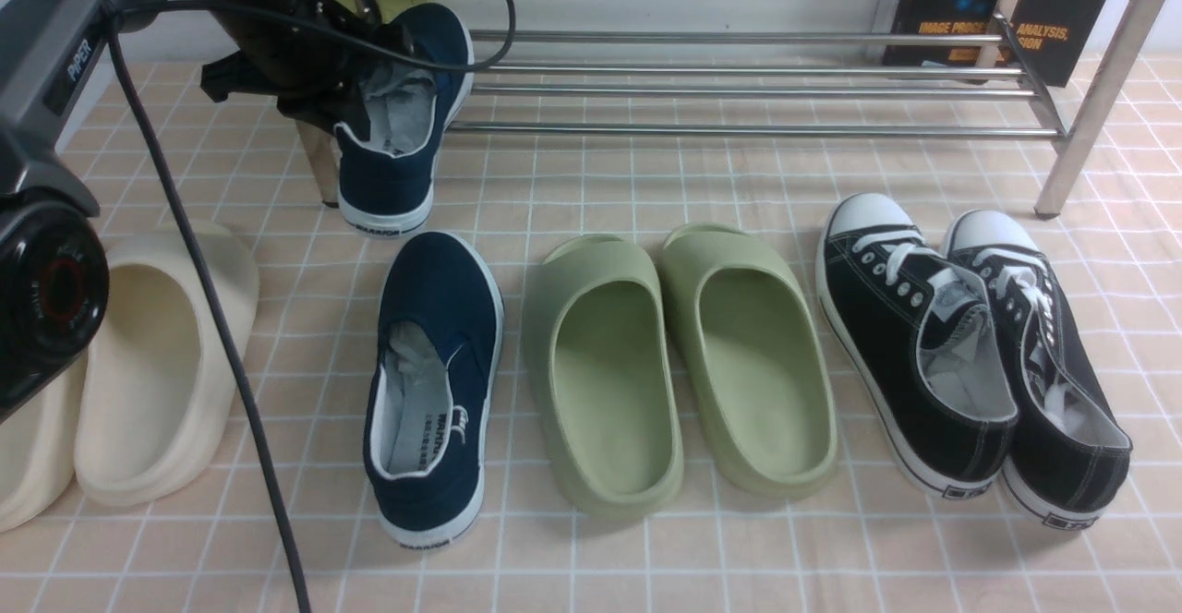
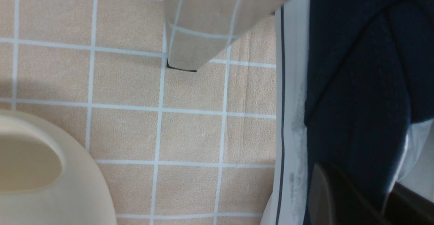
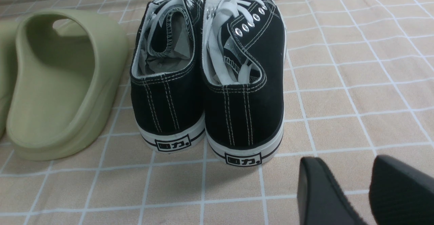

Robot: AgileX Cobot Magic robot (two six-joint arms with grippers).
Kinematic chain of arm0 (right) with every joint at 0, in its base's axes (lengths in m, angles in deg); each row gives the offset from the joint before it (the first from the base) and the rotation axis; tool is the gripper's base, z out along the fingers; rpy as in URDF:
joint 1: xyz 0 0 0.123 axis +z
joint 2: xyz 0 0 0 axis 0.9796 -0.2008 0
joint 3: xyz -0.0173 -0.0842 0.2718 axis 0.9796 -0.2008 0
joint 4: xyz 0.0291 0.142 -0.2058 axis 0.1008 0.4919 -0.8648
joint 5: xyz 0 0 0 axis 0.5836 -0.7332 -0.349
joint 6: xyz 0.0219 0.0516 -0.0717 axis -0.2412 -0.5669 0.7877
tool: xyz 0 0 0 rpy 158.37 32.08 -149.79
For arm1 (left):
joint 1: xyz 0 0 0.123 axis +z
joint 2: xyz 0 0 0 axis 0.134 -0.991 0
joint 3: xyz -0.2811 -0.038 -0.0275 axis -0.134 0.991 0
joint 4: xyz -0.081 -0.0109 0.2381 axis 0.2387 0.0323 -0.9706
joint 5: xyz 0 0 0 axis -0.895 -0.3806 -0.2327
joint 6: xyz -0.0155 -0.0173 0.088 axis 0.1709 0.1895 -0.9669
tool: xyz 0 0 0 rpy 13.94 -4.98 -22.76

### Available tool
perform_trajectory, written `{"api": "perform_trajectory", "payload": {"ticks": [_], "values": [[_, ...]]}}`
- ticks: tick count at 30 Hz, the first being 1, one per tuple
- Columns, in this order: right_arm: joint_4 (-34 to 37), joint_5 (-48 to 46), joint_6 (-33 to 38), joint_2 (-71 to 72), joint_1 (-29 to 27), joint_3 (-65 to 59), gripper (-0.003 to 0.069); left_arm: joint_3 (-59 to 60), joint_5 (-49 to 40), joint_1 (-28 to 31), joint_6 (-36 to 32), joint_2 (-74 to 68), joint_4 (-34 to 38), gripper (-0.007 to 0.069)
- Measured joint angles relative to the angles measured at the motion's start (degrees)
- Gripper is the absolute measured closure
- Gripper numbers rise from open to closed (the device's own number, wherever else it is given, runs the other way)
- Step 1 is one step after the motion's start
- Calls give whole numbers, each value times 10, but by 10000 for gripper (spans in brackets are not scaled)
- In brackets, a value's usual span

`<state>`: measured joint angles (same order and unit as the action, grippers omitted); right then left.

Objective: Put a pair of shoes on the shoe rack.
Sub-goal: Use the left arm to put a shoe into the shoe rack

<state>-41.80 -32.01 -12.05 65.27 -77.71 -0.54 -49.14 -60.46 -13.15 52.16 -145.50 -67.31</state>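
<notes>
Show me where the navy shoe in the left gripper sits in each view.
Front: navy shoe upper left, heel down.
Left wrist: along the right side.
Right wrist: not in it.
Shared landmark: rack leg beside it, in front and left wrist views.

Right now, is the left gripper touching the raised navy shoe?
Touching. In the left wrist view the left gripper pinches the side wall of the raised navy shoe between its fingers; the front view agrees.

Peach tiled floor (image 1: 739, 548), white wall (image 1: 646, 4)
</notes>
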Motion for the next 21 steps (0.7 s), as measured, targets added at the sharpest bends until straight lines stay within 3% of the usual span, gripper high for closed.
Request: {"api": "perform_trajectory", "payload": {"ticks": [4, 8, 13, 17, 21], "values": [[0, 0, 0, 0, 0, 0, 421, 0, 3, -1, 4, 0, -2, 506], [0, 0, 0, 0, 0, 0, 421, 0, 3, -1, 10, 0, -7, 355], [0, 0, 0, 0, 0, 0, 421, 0, 2, -3, 13, 2, -22, 232], [0, 0, 0, 0, 0, 0, 421, -2, 3, -4, 7, 10, -51, 218], [0, 0, 0, 0, 0, 0, 421, -7, 13, -4, -4, 30, -88, 256]]}}
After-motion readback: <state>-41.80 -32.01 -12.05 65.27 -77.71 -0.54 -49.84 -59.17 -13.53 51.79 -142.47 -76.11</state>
